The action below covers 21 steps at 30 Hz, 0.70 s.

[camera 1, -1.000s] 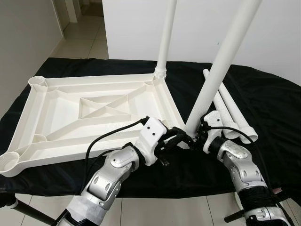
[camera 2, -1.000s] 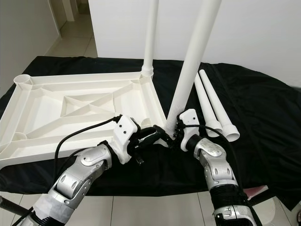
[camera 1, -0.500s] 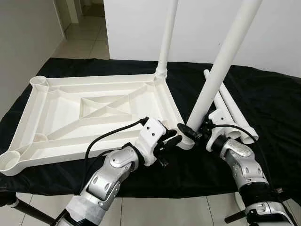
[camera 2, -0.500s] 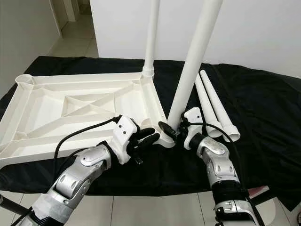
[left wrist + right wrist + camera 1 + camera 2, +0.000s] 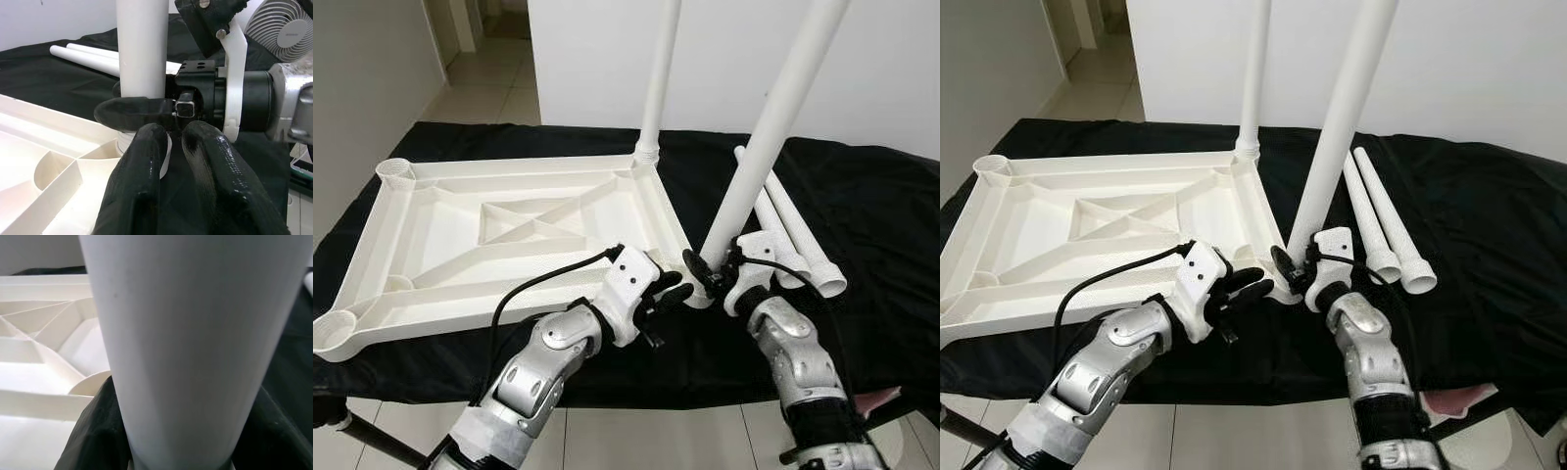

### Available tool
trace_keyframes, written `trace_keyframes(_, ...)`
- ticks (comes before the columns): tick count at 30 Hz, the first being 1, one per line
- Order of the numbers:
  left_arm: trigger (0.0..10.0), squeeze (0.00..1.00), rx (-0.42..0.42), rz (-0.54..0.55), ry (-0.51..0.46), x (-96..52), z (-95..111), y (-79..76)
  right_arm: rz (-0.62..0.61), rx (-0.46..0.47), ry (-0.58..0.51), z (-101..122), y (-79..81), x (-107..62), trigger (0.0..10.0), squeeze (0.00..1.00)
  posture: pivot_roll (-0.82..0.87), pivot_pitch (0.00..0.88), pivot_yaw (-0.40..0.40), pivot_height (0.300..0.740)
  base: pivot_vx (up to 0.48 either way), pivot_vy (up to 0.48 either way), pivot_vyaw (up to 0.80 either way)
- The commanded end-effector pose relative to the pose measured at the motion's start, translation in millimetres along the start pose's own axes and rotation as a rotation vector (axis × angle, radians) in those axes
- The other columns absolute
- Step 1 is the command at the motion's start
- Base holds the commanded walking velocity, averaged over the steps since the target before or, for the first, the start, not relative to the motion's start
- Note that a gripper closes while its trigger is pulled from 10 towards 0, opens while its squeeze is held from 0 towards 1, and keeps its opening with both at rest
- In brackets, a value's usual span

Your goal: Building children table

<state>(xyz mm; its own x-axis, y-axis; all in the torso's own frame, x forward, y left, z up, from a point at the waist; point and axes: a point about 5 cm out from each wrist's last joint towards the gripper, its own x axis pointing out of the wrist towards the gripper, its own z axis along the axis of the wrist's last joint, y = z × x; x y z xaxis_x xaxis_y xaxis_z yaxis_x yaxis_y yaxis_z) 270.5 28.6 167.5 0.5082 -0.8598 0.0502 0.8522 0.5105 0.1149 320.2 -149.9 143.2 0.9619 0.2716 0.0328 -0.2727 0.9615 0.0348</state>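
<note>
Gripping the near white leg (image 5: 769, 137) low on its shaft, my right gripper (image 5: 710, 277) clamps both fingers around it where it stands in the tabletop's near right corner socket. My left gripper (image 5: 668, 291) hovers just beside that socket, fingers (image 5: 146, 161) slightly apart and empty. The upturned white tabletop (image 5: 499, 235) lies on a black cloth (image 5: 862, 196), a second leg (image 5: 658, 78) upright at its far right corner, two spare legs (image 5: 793, 230) lying to the right.
</note>
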Motion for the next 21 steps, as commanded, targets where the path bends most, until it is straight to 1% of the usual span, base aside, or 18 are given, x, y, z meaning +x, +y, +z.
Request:
trace_keyframes(1, 10.0, 0.00, -0.010, -0.042, 0.033, -1.6, -6.7, -4.5, -0.228, 0.050, 0.070, -14.1, -4.0, -5.6, 10.0, 0.00, 0.03, 0.069, -0.032, 0.740, 0.000, 0.000, 0.00)
trace_keyframes(2, 10.0, 0.00, -0.010, -0.042, 0.033, -1.6, -6.7, -4.5, -0.228, 0.050, 0.070, -14.1, -4.0, -5.6, 10.0, 0.00, 0.03, 0.069, -0.032, 0.740, 0.000, 0.000, 0.00)
trace_keyframes(3, 10.0, 0.00, -0.010, -0.041, 0.034, -2.1, -6.9, -4.6, -0.315, 0.052, 0.068, -13.4, -4.3, -6.6, 10.0, 0.00, 0.03, 0.069, -0.032, 0.740, 0.000, 0.000, 0.00)
trace_keyframes(4, 10.0, 0.00, -0.010, -0.041, 0.035, -2.6, -7.1, -5.0, -0.376, 0.088, 0.068, -13.2, -1.4, -6.9, 10.0, 0.00, 0.04, 0.068, -0.036, 0.740, 0.000, 0.000, 0.00)
trace_keyframes(5, 10.0, 0.00, -0.010, -0.041, 0.035, -2.6, -7.1, -5.0, -0.376, 0.088, 0.068, -13.2, -1.4, -6.9, 10.0, 0.00, 0.04, 0.068, -0.036, 0.740, 0.000, 0.000, 0.00)
trace_keyframes(6, 10.0, 0.00, -0.011, -0.041, 0.036, -2.9, -7.4, -5.5, -0.438, 0.120, 0.054, -11.9, 1.6, -7.4, 10.0, 0.00, 0.04, 0.067, -0.039, 0.740, 0.000, 0.000, 0.00)
trace_keyframes(7, 10.0, 0.00, -0.011, -0.040, 0.036, -3.1, -7.5, -6.0, -0.432, 0.163, 0.036, -10.5, 9.4, -5.1, 10.0, 0.00, 0.05, 0.066, -0.041, 0.740, 0.000, 0.000, 0.00)
trace_keyframes(8, 10.0, 0.00, -0.011, -0.040, 0.036, -3.1, -7.5, -6.0, -0.432, 0.163, 0.036, -10.5, 9.4, -5.1, 10.0, 0.00, 0.05, 0.066, -0.041, 0.740, 0.000, 0.000, 0.00)
trace_keyframes(9, 10.0, 0.00, -0.015, -0.035, 0.034, -3.4, -7.2, -6.3, -0.399, 0.196, 0.000, -5.0, 18.8, -1.7, 10.0, 0.00, 0.04, 0.064, -0.039, 0.740, 0.000, 0.000, 0.00)
trace_keyframes(12, 10.0, 0.00, -0.019, -0.034, 0.032, -3.4, -7.3, -6.7, -0.379, 0.191, -0.015, -1.3, 18.3, -1.6, 10.0, 0.00, 0.04, 0.062, -0.038, 0.740, 0.000, 0.000, 0.00)
trace_keyframes(14, 10.0, 0.00, -0.017, -0.042, 0.032, -2.9, -7.6, -7.9, -0.376, 0.160, -0.020, 1.3, 16.1, -2.9, 10.0, 0.00, 0.04, 0.057, -0.038, 0.740, 0.000, 0.000, 0.00)
trace_keyframes(19, 10.0, 0.00, -0.016, -0.043, 0.031, -2.0, -7.2, -7.6, -0.380, 0.153, -0.026, 3.1, 16.0, -3.8, 10.0, 0.00, 0.03, 0.050, -0.038, 0.740, 0.000, 0.000, 0.00)
trace_keyframes(20, 10.0, 0.00, -0.016, -0.042, 0.029, -1.5, -6.7, -7.1, -0.372, 0.165, -0.030, 3.9, 17.5, -4.1, 10.0, 0.30, 0.03, 0.050, -0.038, 0.740, 0.000, 0.000, 0.00)
trace_keyframes(21, 10.0, 0.00, -0.016, -0.041, 0.028, -1.1, -6.4, -6.7, -0.366, 0.174, -0.032, 4.4, 18.7, -4.4, 10.0, 0.30, 0.03, 0.050, -0.038, 0.740, 0.000, 0.000, 0.00)
